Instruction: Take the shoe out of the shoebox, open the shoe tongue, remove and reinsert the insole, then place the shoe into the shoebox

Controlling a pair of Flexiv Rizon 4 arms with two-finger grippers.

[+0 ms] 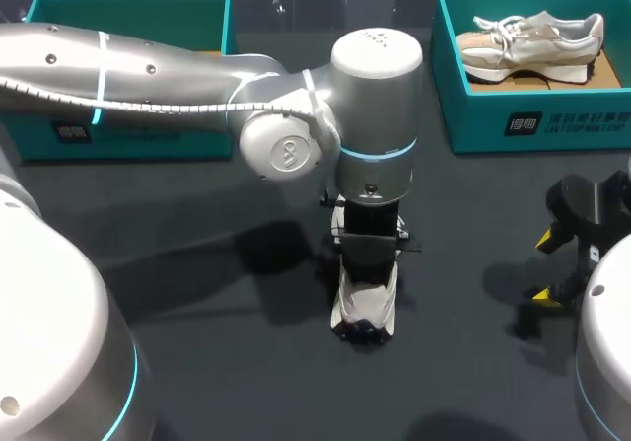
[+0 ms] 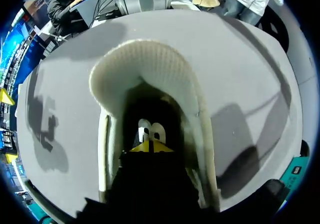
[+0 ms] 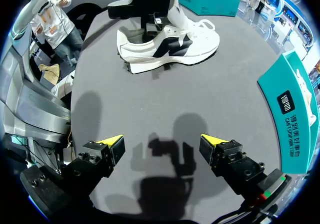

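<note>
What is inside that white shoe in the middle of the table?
The left gripper is down inside the white mesh shoe, next to a small white patch on its dark floor. The toe end, and whether the gripper holds anything, are hidden in shadow.

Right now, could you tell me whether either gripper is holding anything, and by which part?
The right gripper is open and empty. The left gripper is inside the shoe; a hold there cannot be told.

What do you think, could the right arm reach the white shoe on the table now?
Probably yes: only bare table separates the right arm from the shoe, and its jaws stand open. The left arm fills the shoe's opening, so that part is blocked.
</note>
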